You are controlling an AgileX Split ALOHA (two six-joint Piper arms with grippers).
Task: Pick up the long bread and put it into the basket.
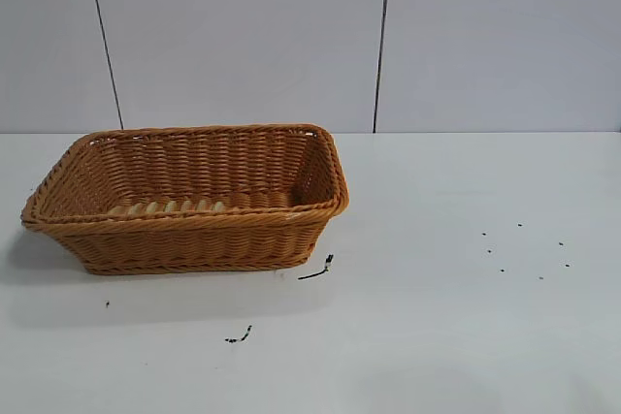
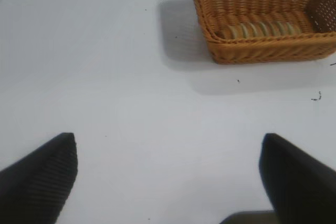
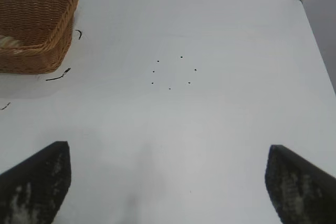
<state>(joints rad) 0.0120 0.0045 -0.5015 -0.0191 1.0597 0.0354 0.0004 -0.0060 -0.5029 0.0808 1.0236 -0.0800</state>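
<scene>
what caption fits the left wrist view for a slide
Open left claw above bare table; long bread already lies inside the basket.

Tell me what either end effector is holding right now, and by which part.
Nothing is held. The left end effector and right end effector are both open over bare table. The long bread lies inside the basket.

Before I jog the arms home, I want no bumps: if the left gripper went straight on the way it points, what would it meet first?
Probably bare table; the left gripper, jaws open, aims left of the basket holding the long bread. Depth is unclear.
</scene>
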